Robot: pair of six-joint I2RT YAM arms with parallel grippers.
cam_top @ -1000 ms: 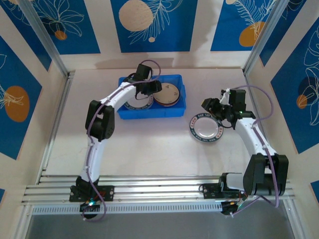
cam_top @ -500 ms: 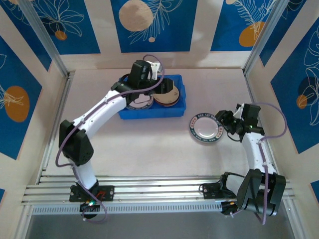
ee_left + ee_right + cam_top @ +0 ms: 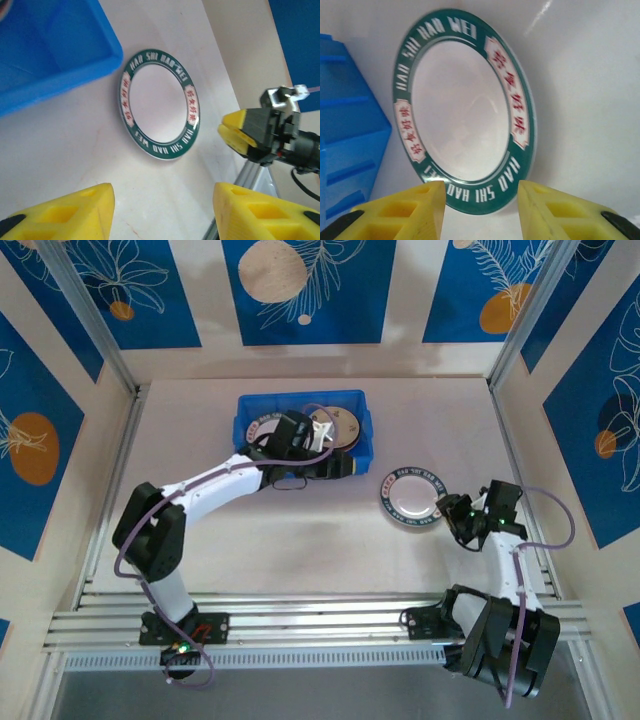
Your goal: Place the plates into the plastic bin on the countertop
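A white plate with a green lettered rim [image 3: 412, 498] lies flat on the off-white countertop [image 3: 300, 530], right of the blue plastic bin [image 3: 352, 400]. Inside the bin sit a dark-rimmed plate [image 3: 262, 426] and a cream plate [image 3: 343, 426]. My left gripper [image 3: 338, 464] hangs open at the bin's front right corner, facing the lone plate [image 3: 160, 104]; its fingertips [image 3: 60, 212] hold nothing. My right gripper [image 3: 453, 511] is open just right of the plate [image 3: 465, 110], and the plate's near rim lies in front of its fingers [image 3: 405, 210].
Metal rails [image 3: 110, 490] frame the counter on the left, right and near sides. The bin's wall [image 3: 345, 150] stands close to the plate's left side. My right gripper's yellow finger [image 3: 240, 132] shows beyond the plate in the left wrist view.
My left arm swung from above the bin to its front right corner. My right gripper drew back toward the near right of the lone plate, which has not moved.
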